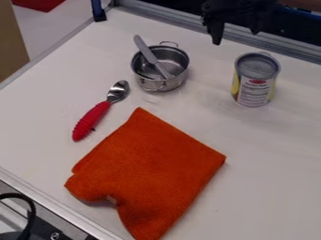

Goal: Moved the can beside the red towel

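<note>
Across the whole middle of the view spreads a white desk [37, 140], faintly smudged and marked, with a metal rail [288, 47] along its far side and a metal edge strip [59, 213] at the near left. Past the desk's left side stands a brown panel [11, 42]; beyond that lies a pale floor [59, 26] with one red item [39, 3] in the top corner. One dark blue upright piece [98, 10] sits at the desk's far left corner, and one black cable [30, 211] curves at the lower left. On the desk there is one can [255, 79], upright at the upper right, below the gripper and to its right, well apart from the one orange-red towel [150, 173], which lies flat with its lower left edge rumpled. One small metal pot [175, 63] with two loop handles stands left of the can, one grey-handled utensil [146, 51] leaning in it. One spoon [94, 115] with a red ribbed handle lies between pot and towel, off to the left. One black gripper [236, 37] hangs at the top, released, its two fingers spread apart.
</note>
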`<state>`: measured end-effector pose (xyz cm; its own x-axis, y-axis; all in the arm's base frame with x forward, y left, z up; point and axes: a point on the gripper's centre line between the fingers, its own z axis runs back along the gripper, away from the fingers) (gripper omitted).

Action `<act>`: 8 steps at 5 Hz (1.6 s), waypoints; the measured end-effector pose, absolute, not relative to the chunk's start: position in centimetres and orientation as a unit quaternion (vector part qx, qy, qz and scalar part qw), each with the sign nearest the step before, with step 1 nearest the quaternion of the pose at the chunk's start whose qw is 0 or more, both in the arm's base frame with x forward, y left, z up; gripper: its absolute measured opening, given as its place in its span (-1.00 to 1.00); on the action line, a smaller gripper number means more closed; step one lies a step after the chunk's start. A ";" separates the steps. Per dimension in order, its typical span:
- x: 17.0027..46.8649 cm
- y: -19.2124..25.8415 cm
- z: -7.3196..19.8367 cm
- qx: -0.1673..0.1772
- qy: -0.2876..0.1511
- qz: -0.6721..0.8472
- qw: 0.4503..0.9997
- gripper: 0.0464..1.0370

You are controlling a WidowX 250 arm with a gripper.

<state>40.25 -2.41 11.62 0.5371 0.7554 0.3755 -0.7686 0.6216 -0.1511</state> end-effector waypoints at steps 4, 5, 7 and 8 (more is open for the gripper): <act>44.6 1.2 6.9 0.016 -0.166 0.451 0.877 0.93; 44.6 -0.2 6.5 -0.017 -0.147 0.426 0.893 0.93; 45.4 -3.5 6.2 -0.067 -0.110 0.398 0.908 0.93; 45.4 -4.9 5.4 -0.063 -0.093 0.387 0.915 0.93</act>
<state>45.42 -4.90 5.43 0.6827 0.7207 0.1205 -0.6972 0.6918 -0.1880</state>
